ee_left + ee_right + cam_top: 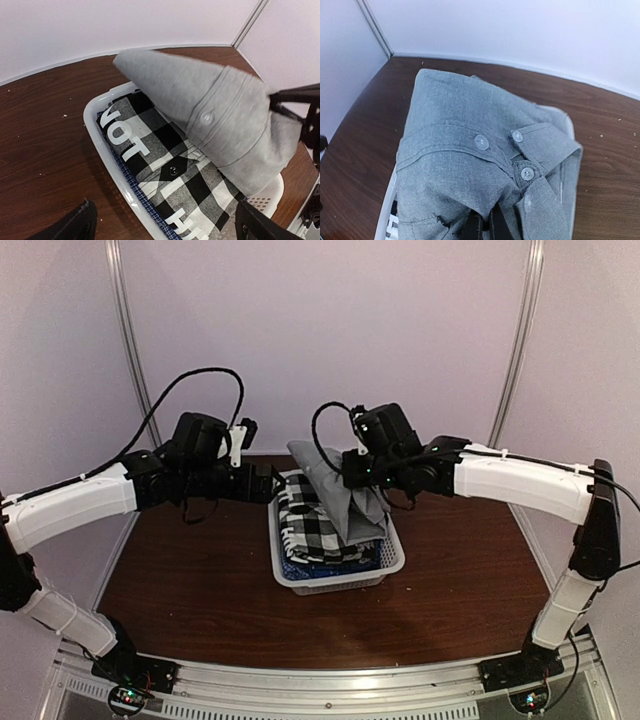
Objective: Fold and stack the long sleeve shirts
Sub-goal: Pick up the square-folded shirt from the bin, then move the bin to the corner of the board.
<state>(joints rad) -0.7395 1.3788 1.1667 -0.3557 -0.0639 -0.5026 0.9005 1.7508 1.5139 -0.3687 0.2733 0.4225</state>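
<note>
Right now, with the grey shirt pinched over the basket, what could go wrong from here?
1. The right end effector pinches only a small bunch of the plain light grey cloth shirt, so the shirt may slip free.
2. That shirt's lower part hangs down against the black-and-white checked shirt in the white slatted plastic basket. Lifting might drag the checked one along.

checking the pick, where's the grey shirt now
In the top view the grey shirt hangs from the shut right gripper over the basket at table centre, above the checked shirt.
</note>
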